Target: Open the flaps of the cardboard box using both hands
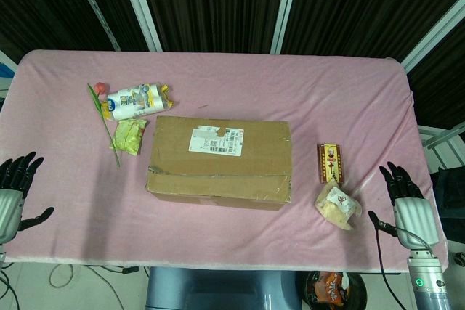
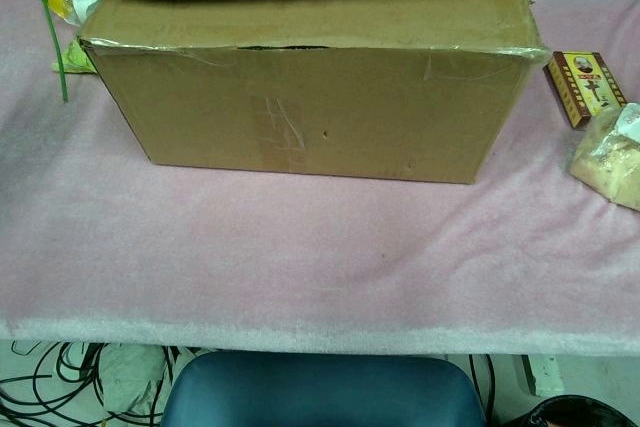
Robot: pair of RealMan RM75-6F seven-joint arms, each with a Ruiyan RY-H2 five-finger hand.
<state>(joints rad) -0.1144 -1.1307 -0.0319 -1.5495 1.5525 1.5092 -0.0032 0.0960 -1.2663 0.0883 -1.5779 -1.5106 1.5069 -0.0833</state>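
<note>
One cardboard box (image 1: 220,162) sat at the middle of the pink table cover (image 1: 290,99), its top flaps (image 1: 221,147) folded over but loose, a white label (image 1: 216,139) on them. We logged the left hand (image 1: 14,190) well to the left of the box, fingers spread, holding nothing. We logged the right hand (image 1: 407,201) well to the right of the box, fingers apart, likewise empty. Left of the box lay a white packet (image 1: 136,101), a green stem (image 1: 105,121) and a yellow-green packet (image 1: 129,136). Right of the box lay a small red carton (image 1: 330,162) and a crumpled wrapper (image 1: 337,205).
</note>
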